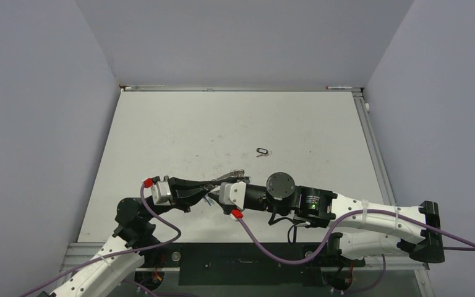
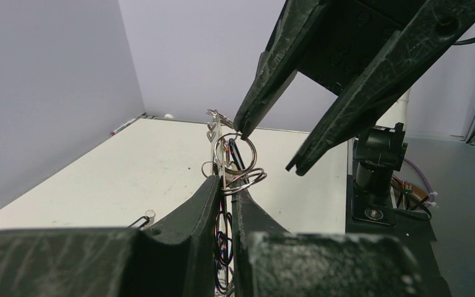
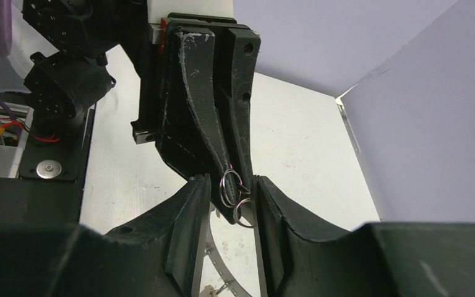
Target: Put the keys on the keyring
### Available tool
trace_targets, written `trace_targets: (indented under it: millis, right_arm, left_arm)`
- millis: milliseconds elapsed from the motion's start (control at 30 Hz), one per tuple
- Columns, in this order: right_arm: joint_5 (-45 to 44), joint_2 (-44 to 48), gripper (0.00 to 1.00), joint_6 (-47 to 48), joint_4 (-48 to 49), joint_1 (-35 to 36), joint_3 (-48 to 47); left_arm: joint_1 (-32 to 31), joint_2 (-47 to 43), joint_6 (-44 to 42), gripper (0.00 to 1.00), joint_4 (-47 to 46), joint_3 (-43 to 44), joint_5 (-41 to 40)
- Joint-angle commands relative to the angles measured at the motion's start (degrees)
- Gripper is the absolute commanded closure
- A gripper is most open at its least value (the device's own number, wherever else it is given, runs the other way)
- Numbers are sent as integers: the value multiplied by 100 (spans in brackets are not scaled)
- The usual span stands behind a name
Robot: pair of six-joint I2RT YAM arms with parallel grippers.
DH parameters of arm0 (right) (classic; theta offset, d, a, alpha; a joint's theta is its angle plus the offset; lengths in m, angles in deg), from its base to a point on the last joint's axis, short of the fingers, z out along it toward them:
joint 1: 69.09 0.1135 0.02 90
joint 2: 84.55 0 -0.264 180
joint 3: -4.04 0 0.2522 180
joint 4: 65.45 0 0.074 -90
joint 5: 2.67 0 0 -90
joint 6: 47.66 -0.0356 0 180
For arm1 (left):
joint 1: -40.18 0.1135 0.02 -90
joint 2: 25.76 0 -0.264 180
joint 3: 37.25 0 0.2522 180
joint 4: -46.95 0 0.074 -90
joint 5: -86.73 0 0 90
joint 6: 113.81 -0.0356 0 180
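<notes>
My left gripper [image 2: 229,182] is shut on the keyring [image 2: 216,137], a flat grey metal band seen edge-on and standing upright. Several wire loops [image 2: 242,162] of keys cluster at its fingertips. In the top view both grippers meet near the table's front middle, left gripper [image 1: 209,187] and right gripper [image 1: 218,185] tip to tip. My right gripper [image 3: 232,198] is open and just beside the left fingers [image 3: 210,124] and the wire loops [image 3: 230,187]; part of the keyring [image 3: 222,263] curves below. One black-headed key [image 1: 261,151] lies apart on the table.
The white table [image 1: 179,130] is walled by grey panels on the left, back and right. The black-headed key [image 2: 137,221] lies on the table beyond and to the right of my left fingers. The arm bases and purple cables [image 1: 272,250] crowd the near edge.
</notes>
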Motion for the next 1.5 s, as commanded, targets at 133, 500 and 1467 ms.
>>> trace_targets:
  millis: [133,500,1467]
  right_arm:
    - [390,-46,68,-121,-85,-64,-234]
    - [-325,-323,69,290,-145,-94,-303]
    - [-270,-937,83,739,-545,-526,-763]
  left_arm:
    - [61,-72,78,100,-334,135,1]
    - [90,-79,105,100,-343,133,51]
    - [108,-72,140,100,-447,114,301]
